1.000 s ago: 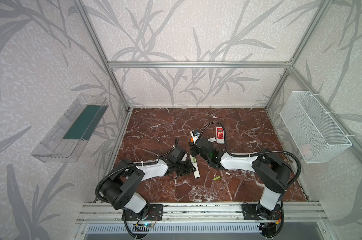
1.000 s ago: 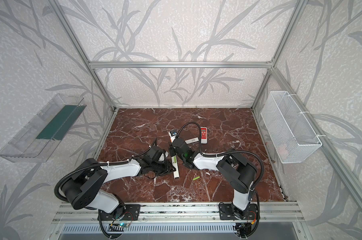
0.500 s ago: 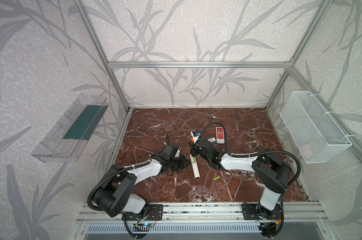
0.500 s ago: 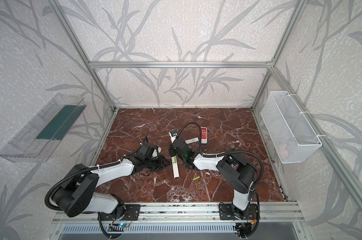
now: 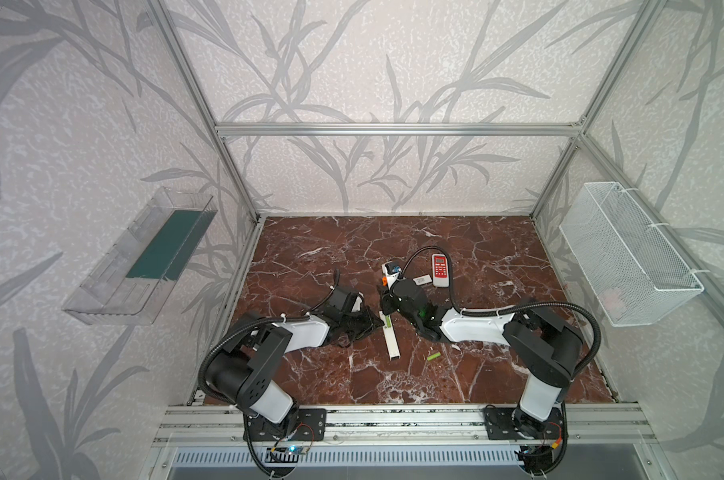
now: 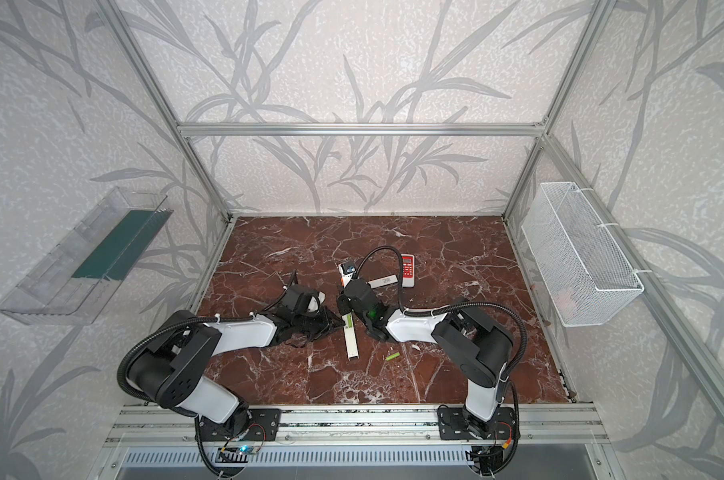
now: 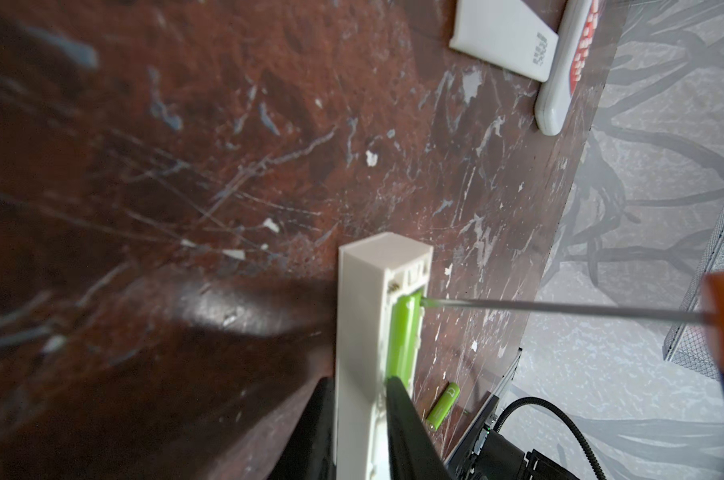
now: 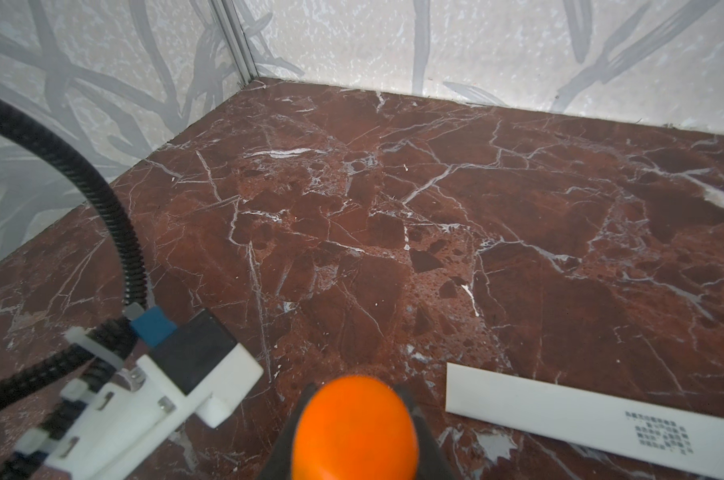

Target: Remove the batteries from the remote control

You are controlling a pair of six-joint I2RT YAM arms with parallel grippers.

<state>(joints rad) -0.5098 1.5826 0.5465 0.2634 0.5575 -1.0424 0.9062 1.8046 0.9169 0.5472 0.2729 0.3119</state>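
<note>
**Prying a battery out of the white remote**

Far left, on the wall: a clear shelf, out of play.

Next across: the left gripper closed narrow on the white remote, one finger on each long side. Remote held flat on the marble table, open bay up. In the bay, a lime-green seated battery.

Touching that cell's far end: the thin shaft of the screwdriver. Orange handle clamped in the right gripper, reaching in over the remote's far half.

Judged mid-pry. One loose battery already out, lying near the remote's near end but apart from it. At least one left to lever free. Any further cell behind it not discernible.

Next move, by the look of it: work the tip under the cell's end and lever upward, with the remote held firm against the shove. Risks: the tip skating off the smooth casing, the remote twisting in the pinch, or the freed cell rolling away.

Further right: the detached battery cover just beside the red-and-white remote, both clear of the work. Contents of that remote not visible.

Far right, on the wall: a wire basket. Nothing between tip and battery.
</note>
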